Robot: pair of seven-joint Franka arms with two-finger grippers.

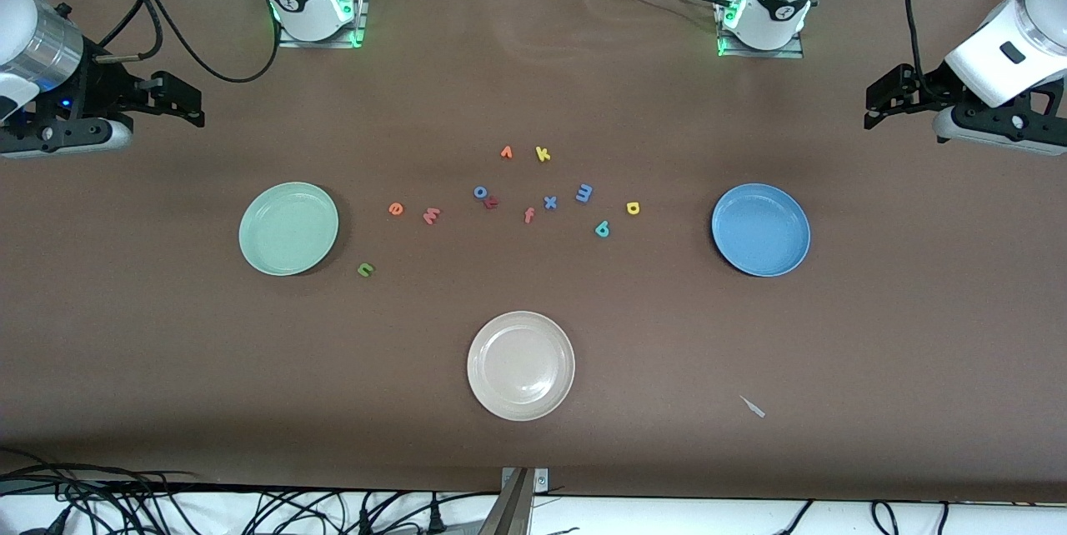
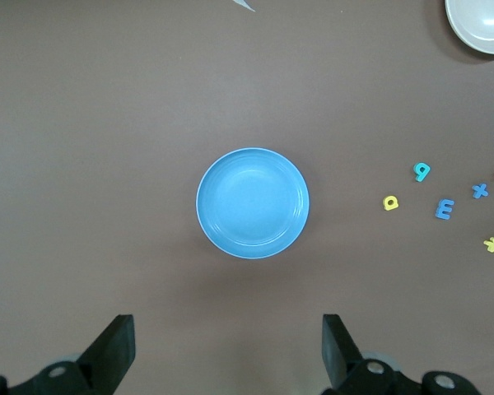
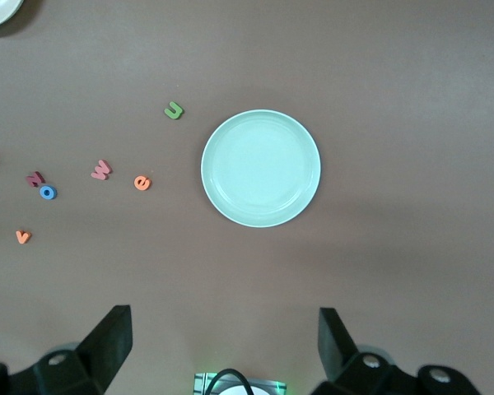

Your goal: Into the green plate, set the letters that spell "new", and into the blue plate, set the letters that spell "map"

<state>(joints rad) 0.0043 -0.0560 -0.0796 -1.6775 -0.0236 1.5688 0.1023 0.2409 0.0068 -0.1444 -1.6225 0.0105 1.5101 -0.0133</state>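
Note:
The green plate (image 1: 288, 228) (image 3: 261, 168) lies bare toward the right arm's end. Beside it are the green "n" (image 1: 365, 270) (image 3: 174, 110), orange "e" (image 1: 396, 208) (image 3: 142, 183) and pinkish "w" (image 1: 432, 216) (image 3: 101, 169). Toward the left arm's end lies the bare blue plate (image 1: 760, 229) (image 2: 253, 203), with the blue "m" (image 1: 584, 193) (image 2: 445, 209), yellow "a" (image 1: 633, 207) (image 2: 390, 202) and teal "p" (image 1: 602, 228) (image 2: 421, 171) beside it. My right gripper (image 1: 190, 104) (image 3: 224, 341) and left gripper (image 1: 873, 107) (image 2: 228, 346) hover open and empty over bare table at their own ends.
A cream plate (image 1: 521, 365) sits nearest the front camera. Other letters lie mid-table: blue "o" (image 1: 480, 192), a dark red letter (image 1: 492, 202), salmon "f" (image 1: 528, 215), blue "x" (image 1: 550, 202), orange "v" (image 1: 506, 152), yellow "k" (image 1: 543, 154). A small scrap (image 1: 753, 407) lies on the cloth.

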